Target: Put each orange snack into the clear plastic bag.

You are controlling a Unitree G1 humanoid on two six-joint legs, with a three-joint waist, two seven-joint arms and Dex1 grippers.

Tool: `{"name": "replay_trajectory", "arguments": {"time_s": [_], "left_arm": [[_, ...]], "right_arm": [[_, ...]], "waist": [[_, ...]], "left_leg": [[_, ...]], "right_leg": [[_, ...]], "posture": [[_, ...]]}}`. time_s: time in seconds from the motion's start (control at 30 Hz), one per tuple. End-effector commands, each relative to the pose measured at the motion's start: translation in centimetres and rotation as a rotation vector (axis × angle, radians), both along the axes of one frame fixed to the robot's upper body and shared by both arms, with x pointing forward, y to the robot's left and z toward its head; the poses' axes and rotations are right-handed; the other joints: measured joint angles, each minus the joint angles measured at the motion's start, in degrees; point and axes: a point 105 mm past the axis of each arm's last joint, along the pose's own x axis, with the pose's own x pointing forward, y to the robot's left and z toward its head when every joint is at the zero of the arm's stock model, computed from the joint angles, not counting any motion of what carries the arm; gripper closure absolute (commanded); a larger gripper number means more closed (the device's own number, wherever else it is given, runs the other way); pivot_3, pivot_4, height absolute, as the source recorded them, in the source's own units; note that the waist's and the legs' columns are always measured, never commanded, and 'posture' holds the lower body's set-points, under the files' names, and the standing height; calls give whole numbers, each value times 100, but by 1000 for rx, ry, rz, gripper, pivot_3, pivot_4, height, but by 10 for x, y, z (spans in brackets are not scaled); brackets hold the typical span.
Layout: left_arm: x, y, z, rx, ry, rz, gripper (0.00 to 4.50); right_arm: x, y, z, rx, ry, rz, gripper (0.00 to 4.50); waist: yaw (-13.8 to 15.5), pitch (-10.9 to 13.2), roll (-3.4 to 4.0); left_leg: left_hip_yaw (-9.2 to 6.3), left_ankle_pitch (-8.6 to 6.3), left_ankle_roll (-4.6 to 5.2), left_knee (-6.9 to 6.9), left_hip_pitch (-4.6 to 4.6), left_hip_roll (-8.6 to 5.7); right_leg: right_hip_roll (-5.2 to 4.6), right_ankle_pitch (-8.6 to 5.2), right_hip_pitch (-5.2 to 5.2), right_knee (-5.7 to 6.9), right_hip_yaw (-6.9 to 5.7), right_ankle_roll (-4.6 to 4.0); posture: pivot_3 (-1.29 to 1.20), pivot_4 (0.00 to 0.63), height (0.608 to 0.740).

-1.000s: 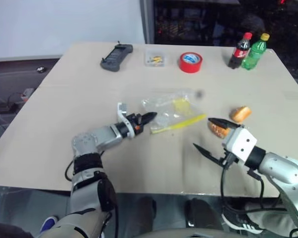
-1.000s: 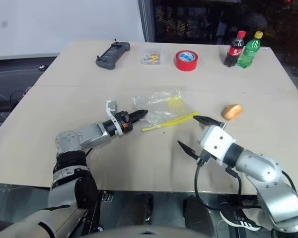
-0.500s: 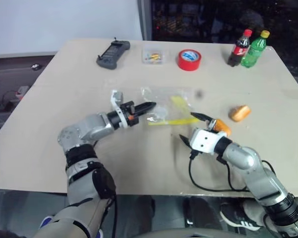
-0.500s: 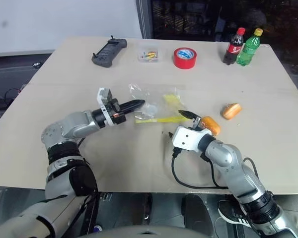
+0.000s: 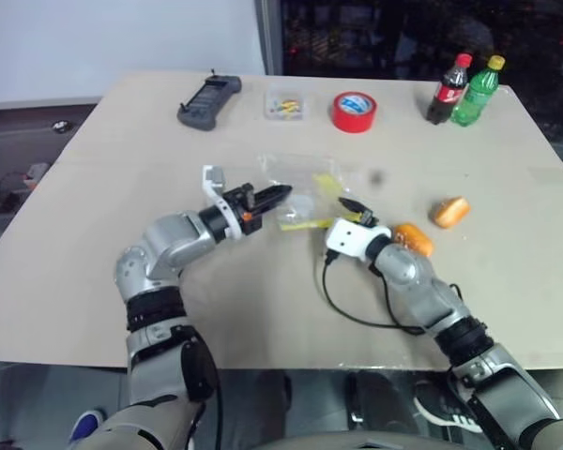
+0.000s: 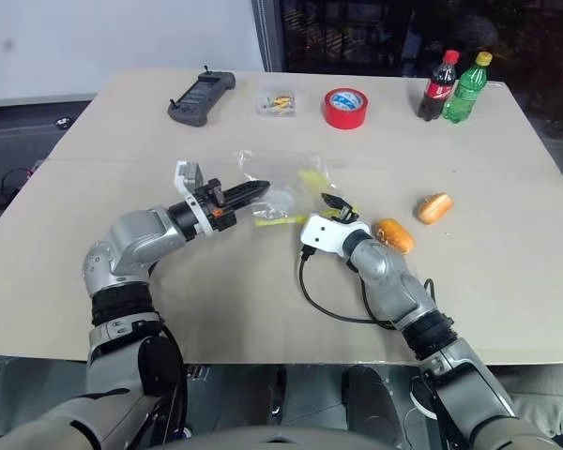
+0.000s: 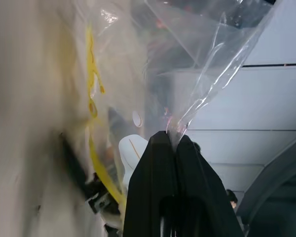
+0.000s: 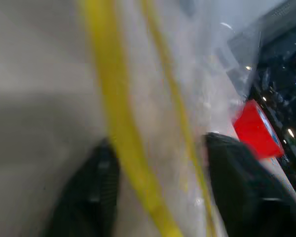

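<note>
Left eye view, centre frame: left gripper (image 5: 280, 193) pinches the bag (image 5: 305, 184) shut-fingered; right gripper (image 5: 353, 208) straddles its yellow strip (image 8: 119, 133), jaws apart. Closing off-target could flatten the mouth; snacks (image 5: 414, 238) untouched.

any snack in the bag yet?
No: both orange snacks lie on the table, outside the clear plastic bag, to the robot's right of it.
</note>
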Motion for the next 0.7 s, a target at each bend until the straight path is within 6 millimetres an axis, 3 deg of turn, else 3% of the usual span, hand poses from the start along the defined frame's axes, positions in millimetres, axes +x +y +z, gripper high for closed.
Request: {"name": "replay_trajectory", "arguments": {"time_s": [0.03,0.1,0.23,0.3,0.4,0.47,0.57,0.63,0.7], "left_arm": [[-4,5,7,-12,-42,3,4500],[-5,9,4,-7,-34,13,4500],[-5,20,0,67,-37,46,4500],[-1,29,0,219,-100,99,4500],[-5,37,3,520,-280,106,3665],[-9,36,5,632,-384,91,2733],[-31,29,15,1009,-756,15,1447],[-53,12,22,1137,-1000,-64,1447],[-65,-1,23,1191,-1137,-113,1447]], "right_arm": [[6,-6,19,46,-54,-11,3481],[7,-8,22,46,-55,-11,4361],[11,-14,35,52,-57,-9,4445],[13,-14,45,65,-40,6,4445],[17,-15,57,69,0,25,4500],[20,-17,60,65,22,27,4500],[26,-17,66,37,66,37,4500],[31,-14,73,15,86,38,4500],[34,-12,76,0,96,40,4500]], "waist": [[-4,1,0],[-6,1,0],[-22,6,3],[-19,9,3],[-28,20,3],[-27,25,11],[-23,36,17],[-55,50,27],[-31,56,35]], "left_leg": [[-1,-1,2,0,0,0],[-1,-7,12,-1,1,1],[-1,-7,13,-1,3,2],[-1,-7,13,-2,2,2],[2,-7,12,-5,1,2],[10,-6,10,-18,2,2],[16,3,-5,-34,-3,3],[28,6,-11,-43,-8,7],[43,7,-13,-55,-7,5]], "right_leg": [[1,0,0,0,0,0],[1,0,0,0,0,0],[3,0,0,1,1,0],[3,0,-2,1,0,0],[7,0,-3,1,1,-1],[7,0,-9,-2,10,-1],[5,-1,-20,-12,14,-3],[7,-1,-35,-18,27,-4],[2,-1,-41,-24,39,-4]], "posture": [[0,150,740],[0,150,740],[0,150,740],[0,150,740],[0,150,740],[0,150,740],[0,150,740],[0,150,740],[0,150,740]]}}
